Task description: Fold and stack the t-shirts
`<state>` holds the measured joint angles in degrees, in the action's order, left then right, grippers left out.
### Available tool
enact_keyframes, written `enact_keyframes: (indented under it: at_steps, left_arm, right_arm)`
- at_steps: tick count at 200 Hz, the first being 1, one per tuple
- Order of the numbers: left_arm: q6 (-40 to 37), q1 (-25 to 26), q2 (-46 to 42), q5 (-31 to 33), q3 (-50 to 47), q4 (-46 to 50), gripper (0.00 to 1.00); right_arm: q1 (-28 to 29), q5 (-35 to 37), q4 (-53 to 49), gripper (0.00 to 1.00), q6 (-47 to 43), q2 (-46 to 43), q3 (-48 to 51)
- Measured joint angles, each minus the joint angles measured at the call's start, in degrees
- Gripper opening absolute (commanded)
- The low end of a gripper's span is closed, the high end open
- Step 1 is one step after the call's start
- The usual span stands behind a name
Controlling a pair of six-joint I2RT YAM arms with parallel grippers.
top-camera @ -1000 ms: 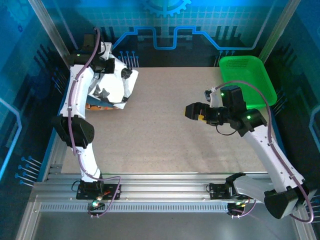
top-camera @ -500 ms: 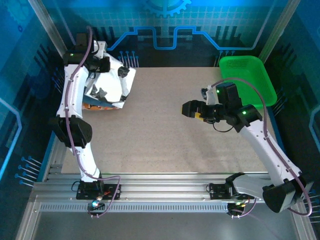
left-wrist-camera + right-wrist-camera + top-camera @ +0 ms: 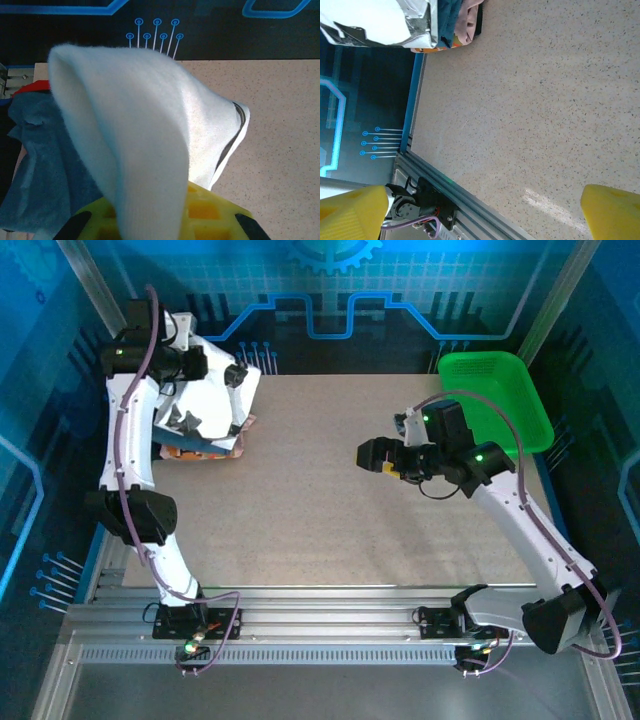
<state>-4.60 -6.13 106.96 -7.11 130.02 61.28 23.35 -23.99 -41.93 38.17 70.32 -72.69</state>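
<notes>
Where the overhead camera looks down, the left gripper [image 3: 232, 377] clamps the white t-shirt [image 3: 205, 405] above the folded stack [image 3: 200, 448] at the table's [image 3: 320, 530] far-left corner. The right gripper [image 3: 368, 455] hangs mid-table, jaws wide. Left wrist: white cloth drapes over the yellow fingers [image 3: 210, 215], with a blue shirt [image 3: 40, 170] beneath. Right wrist: spread, empty-handed over the tabletop, well apart from the stack.
</notes>
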Motion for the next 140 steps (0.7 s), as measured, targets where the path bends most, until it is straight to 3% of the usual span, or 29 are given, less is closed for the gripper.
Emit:
enact_keyframes:
  at_steps: [83, 140]
  left_arm:
    - [0.13, -1.36, 0.11, -0.55, 0.02, -0.07, 0.00]
    - [0.13, -3.91, 8.52, -2.25, 1.22, -0.28, 0.00]
  right_arm:
    - [1.01, 1.11, 0.00, 1.00, 0.04, 0.09, -0.09]
    - [1.03, 1.73, -0.11, 1.00, 0.44, 0.11, -0.15]
